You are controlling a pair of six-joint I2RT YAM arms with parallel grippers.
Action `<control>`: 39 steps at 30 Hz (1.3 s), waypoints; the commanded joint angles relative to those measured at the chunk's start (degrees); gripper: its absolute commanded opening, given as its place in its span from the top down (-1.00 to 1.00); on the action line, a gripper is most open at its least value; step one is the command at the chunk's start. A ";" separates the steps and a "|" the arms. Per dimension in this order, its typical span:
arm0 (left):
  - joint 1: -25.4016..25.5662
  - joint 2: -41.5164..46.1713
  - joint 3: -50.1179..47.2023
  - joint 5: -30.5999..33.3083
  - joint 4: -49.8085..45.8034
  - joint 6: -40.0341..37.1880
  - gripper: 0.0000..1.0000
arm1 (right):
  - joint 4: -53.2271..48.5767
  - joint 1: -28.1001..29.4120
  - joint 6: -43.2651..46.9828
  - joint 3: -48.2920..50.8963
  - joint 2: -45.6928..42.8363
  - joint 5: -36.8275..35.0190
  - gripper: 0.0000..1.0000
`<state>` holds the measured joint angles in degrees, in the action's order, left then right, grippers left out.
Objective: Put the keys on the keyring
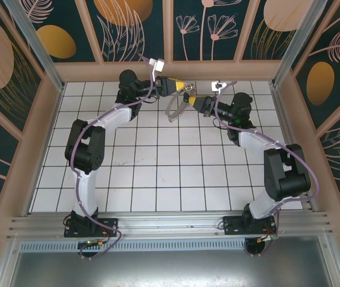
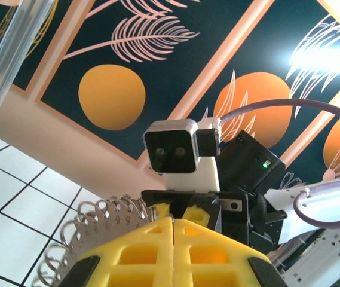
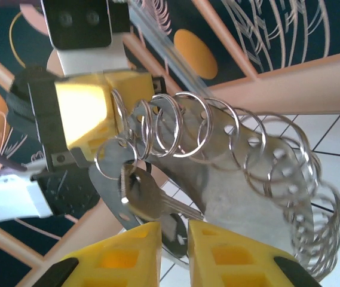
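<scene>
Bench [image 1: 158, 179]: white-tiled, lying below the keyring [image 3: 229, 191]. The keyring is held in the air between the two arms and does not rest on the tiles.

Keyring: a curved grey metal plate with a close row of thin silver split rings along its upper edge.

Left tool [image 2: 173, 239]: closed and clamped on one end of the keyring, carrying its weight.

Right tool [image 3: 174, 251]: beside the keyring, on its right, its jaws nearly together with only a narrow slit between them. The plate's lower edge lines up with that slit. I cannot tell whether anything is pinched.

Key [image 3: 146, 197]: small and silver-grey, lying against the plate near the keyring's clamped end, just beside the right tool. Its head is up-left beside a loose ring and its blade points down-right.

Judgement: the right arm is the nearer. The coming move depends on getting the key's head onto the ring just above it.
</scene>
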<state>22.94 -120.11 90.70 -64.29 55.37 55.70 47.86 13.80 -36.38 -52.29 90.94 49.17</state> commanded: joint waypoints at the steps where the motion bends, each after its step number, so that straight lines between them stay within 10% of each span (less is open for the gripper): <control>1: 0.17 3.15 -1.81 3.01 8.63 4.00 1.00 | 3.87 -0.68 -2.58 1.41 -4.59 -3.73 0.62; 8: 0.55 3.13 -3.51 5.40 12.44 6.59 1.00 | 5.33 -0.65 -4.00 0.25 -6.21 -7.56 0.59; 18: 1.05 1.78 -2.70 5.10 19.04 13.23 1.00 | 4.79 -1.46 5.14 -3.29 -1.99 3.34 0.22; 39: 2.18 -0.30 2.53 -0.35 20.39 17.18 1.00 | -1.95 -0.27 12.52 -12.50 3.87 18.39 0.17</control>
<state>24.77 -120.14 91.20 -64.10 72.71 72.31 47.05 13.17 -26.76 -63.13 94.35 64.84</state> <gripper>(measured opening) 0.050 0.417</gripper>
